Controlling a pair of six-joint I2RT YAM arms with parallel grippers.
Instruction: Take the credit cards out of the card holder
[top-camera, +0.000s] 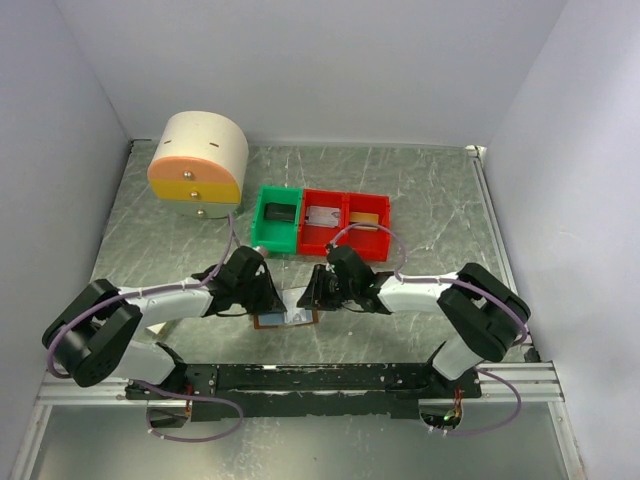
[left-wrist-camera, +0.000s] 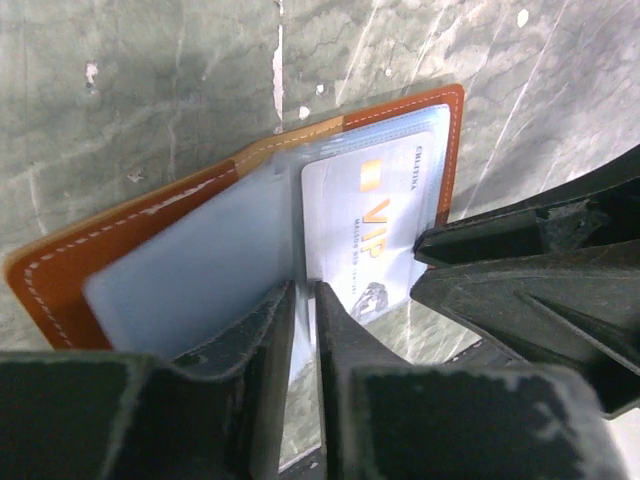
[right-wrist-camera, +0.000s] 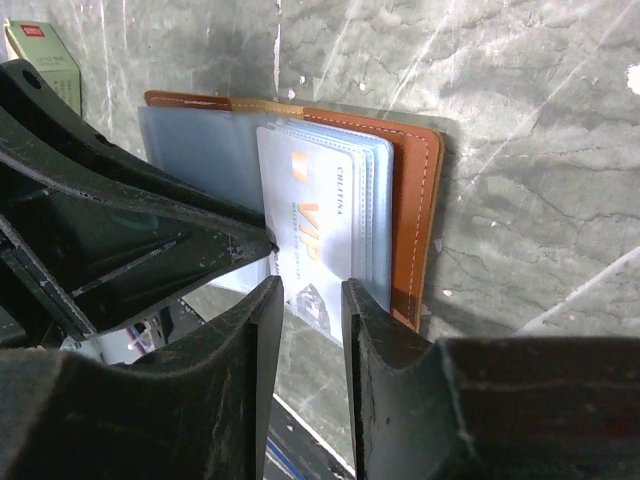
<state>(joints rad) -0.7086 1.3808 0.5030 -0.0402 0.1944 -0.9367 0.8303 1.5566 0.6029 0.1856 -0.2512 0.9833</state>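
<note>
The brown card holder (top-camera: 287, 320) lies open on the grey table between both grippers. In the left wrist view its leather (left-wrist-camera: 120, 250) frames pale-blue panels. A white VIP card (left-wrist-camera: 370, 220) sticks part way out of the right panel. My left gripper (left-wrist-camera: 305, 295) is slightly open at the middle pale-blue sleeve edge; it also shows in the top view (top-camera: 272, 300). My right gripper (right-wrist-camera: 312, 290) is open, its fingers astride the card's (right-wrist-camera: 310, 220) protruding lower end, next to the leather edge (right-wrist-camera: 415, 200); in the top view it (top-camera: 318, 292) sits over the right part of the holder.
A green bin (top-camera: 277, 218) and two red bins (top-camera: 345, 222) holding small items stand just behind the grippers. A round cream drawer unit (top-camera: 198, 160) is at the back left. A small white-and-red box (right-wrist-camera: 40, 55) lies left of the holder.
</note>
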